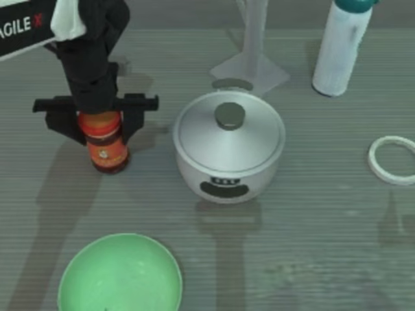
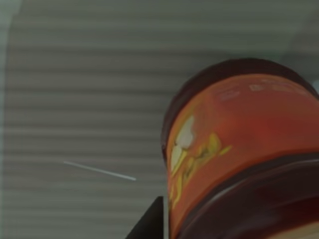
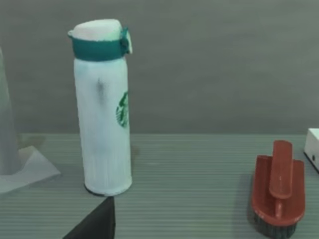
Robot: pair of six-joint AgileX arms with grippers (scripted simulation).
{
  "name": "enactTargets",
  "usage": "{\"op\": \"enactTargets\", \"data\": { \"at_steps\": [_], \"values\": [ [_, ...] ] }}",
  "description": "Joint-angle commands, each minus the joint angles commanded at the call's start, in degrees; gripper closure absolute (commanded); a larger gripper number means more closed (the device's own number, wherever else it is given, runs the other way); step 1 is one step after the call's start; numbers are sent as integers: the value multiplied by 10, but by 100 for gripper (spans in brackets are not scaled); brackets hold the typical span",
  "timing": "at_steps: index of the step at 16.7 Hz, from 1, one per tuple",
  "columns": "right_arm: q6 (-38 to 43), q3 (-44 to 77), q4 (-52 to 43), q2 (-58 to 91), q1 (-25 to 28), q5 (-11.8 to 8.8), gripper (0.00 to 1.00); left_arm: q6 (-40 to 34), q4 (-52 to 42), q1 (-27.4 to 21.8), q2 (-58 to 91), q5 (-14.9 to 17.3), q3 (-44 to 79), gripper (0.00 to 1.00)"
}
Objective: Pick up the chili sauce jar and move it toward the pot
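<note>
The chili sauce jar (image 1: 109,148), with its orange-red label and dark contents, stands upright to the left of the pot (image 1: 228,146), with a gap between them. My left gripper (image 1: 100,126) is shut on the jar's upper part from above, covering its lid. In the left wrist view the jar (image 2: 239,149) fills the near side, and one dark fingertip (image 2: 149,225) lies against it. Whether the jar's base touches the table cannot be told. The pot is silver-grey with a domed lid and dark knob. My right gripper (image 3: 164,235) is parked out of the top view, open with nothing in it.
A green bowl (image 1: 120,275) sits at the front left. A tall white bottle with a teal cap (image 1: 340,48) stands at the back right, beside a clear stand (image 1: 253,58). A white ring (image 1: 392,160) lies at the right edge. A red brush (image 3: 278,186) lies near the bottle.
</note>
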Motion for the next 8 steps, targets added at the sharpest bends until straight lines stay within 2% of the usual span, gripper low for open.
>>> {"op": "enactTargets", "data": {
  "at_steps": [3, 8],
  "values": [
    [0, 0, 0, 0, 0, 0, 0, 0, 0, 0, 0, 0, 0, 100],
    [0, 0, 0, 0, 0, 0, 0, 0, 0, 0, 0, 0, 0, 62]
  ]
}}
